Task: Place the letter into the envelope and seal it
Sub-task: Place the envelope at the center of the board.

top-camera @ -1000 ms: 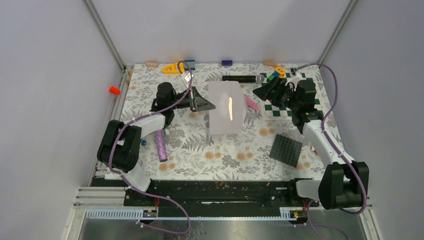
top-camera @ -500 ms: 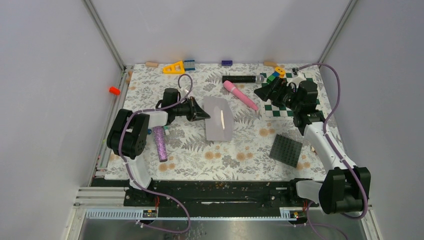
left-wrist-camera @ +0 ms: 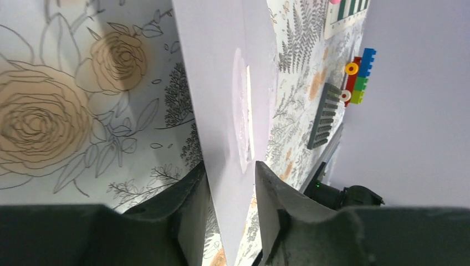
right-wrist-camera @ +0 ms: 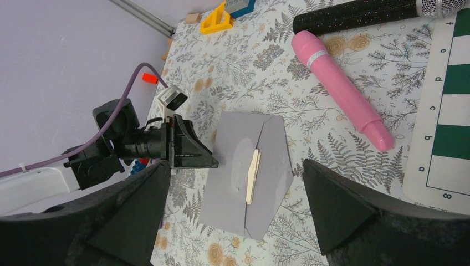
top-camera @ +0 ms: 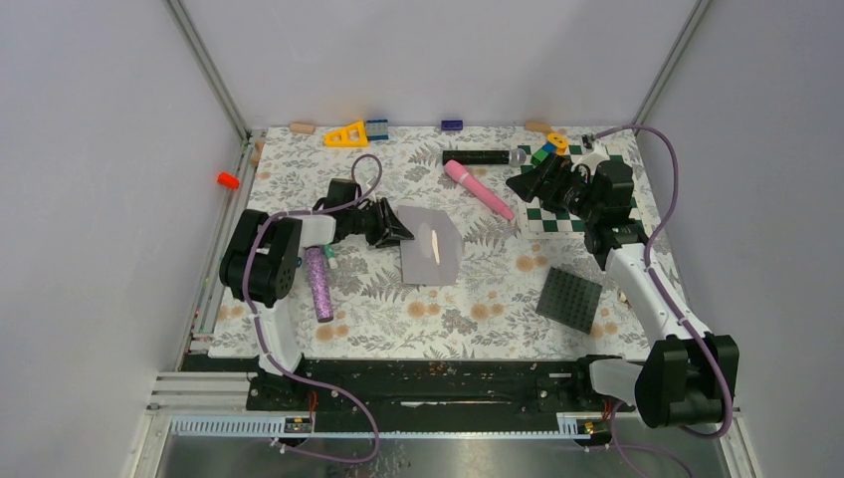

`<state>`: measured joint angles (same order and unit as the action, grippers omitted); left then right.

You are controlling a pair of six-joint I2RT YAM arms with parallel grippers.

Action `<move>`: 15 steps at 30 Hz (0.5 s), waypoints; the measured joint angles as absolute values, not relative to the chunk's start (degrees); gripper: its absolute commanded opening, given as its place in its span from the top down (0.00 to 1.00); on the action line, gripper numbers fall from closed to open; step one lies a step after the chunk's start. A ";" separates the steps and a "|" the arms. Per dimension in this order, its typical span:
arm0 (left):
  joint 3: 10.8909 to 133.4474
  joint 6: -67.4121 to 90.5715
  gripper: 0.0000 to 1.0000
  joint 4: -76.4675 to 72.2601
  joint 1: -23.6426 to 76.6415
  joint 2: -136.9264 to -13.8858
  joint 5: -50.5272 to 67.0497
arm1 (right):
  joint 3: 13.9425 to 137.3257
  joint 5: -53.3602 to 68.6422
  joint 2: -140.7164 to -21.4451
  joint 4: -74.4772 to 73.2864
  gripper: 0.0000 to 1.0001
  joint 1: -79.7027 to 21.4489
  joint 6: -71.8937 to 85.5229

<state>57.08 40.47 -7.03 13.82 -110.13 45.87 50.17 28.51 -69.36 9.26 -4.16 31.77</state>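
The left fingers (left-wrist-camera: 188, 221) have eased a little apart, with the near edge of the envelope (top-camera: 430, 247) lying loosely between them. A second ago they were pinched shut on it and holding it roughly level off the worktop (top-camera: 468, 299). Now it lies flat just beyond their tips, so this looks to me like a put-down and release. The right fingers (right-wrist-camera: 127, 210) gape wide with nothing between them. They hang over the checkerboard (top-camera: 557, 221), well off to the far side of the envelope. The letter (top-camera: 435, 242) is inside the envelope. Only a thin cream sliver of it shows through a slit where the pointed flap meets the body. That means the first half of the job seems done, but the seam still gapes, so I'd say the flap needs pressing down before it counts as sealed. The envelope is matte pale grey paper, flat, with one crisp fold line and a pointed end. The worktop under it carries a soft floral print. A smooth pink stick (top-camera: 478, 187) lies beyond the envelope.
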 measured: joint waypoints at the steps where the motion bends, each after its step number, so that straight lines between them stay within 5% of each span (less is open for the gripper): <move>1: 57.34 40.12 0.58 -6.57 13.80 -110.13 45.39 | 50.17 28.53 -69.36 9.28 0.04 -4.16 31.77; 5: 58.41 38.70 0.39 -3.92 13.69 -110.13 43.53 | 50.17 28.56 -69.36 9.26 0.04 -4.16 31.77; 9: 59.09 37.17 0.03 -2.11 13.61 -110.10 41.91 | 50.17 28.58 -69.36 9.26 0.04 -4.16 31.77; 15: 59.99 35.90 0.01 -0.19 13.43 -107.09 40.34 | 50.19 28.56 -69.36 8.64 0.05 -4.16 31.70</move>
